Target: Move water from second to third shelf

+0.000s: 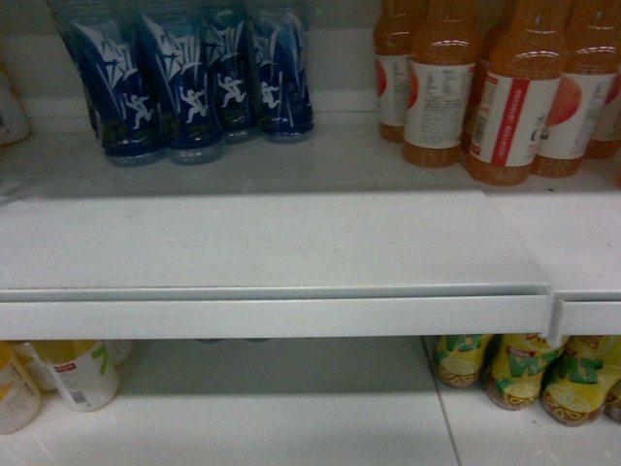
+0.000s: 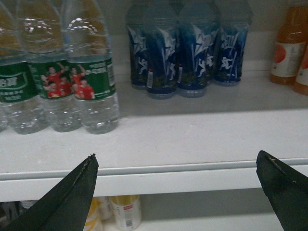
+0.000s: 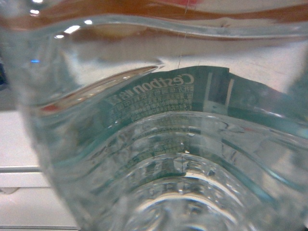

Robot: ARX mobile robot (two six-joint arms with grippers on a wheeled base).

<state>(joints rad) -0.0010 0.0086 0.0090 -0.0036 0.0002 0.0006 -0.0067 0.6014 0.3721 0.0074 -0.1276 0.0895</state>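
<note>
Filling the right wrist view, the water seems held by the unseen right gripper; left gripper gapes wide before the shelf; a loose hold risks dropping it.

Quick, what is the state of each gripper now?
Left gripper: open, holding nothing.
Right gripper: not visible; water bottle fills its camera, so a grasp cannot be told.
</note>
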